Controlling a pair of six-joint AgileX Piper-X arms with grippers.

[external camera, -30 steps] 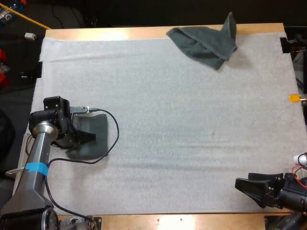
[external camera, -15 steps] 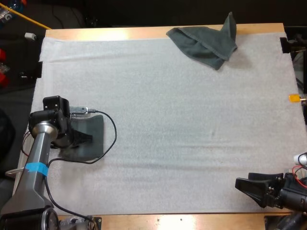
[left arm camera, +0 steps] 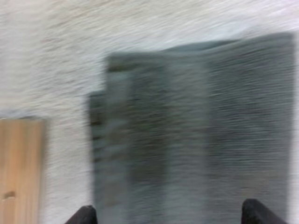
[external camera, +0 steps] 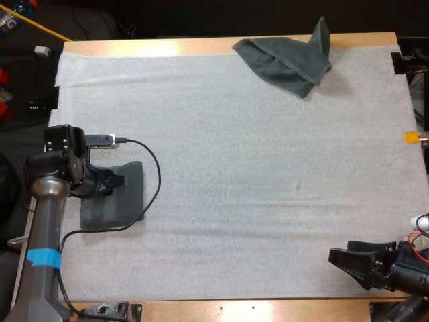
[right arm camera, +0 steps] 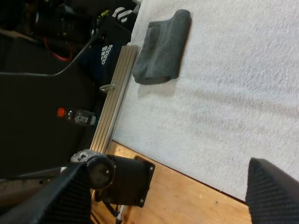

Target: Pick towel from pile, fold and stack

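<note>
One folded towel [external camera: 114, 208] lies at the mat's [external camera: 234, 168] left edge; the crumpled towel [external camera: 288, 60] lies far right.
The left pincer [external camera: 119, 181] hovers wide over the folded towel; the right pincer [external camera: 340, 253], also wide, sits at the near right corner.

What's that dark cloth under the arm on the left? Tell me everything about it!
That is a folded towel. It is dark grey-green and looks soft, like terry cloth. It is folded into a neat, thick rectangle, and its layers show as steps along one edge. It lies flat on the white mat, close to the mat's edge on the robot's left side. The left tool hangs right over it with its fingers apart. They do not touch the cloth.
</note>
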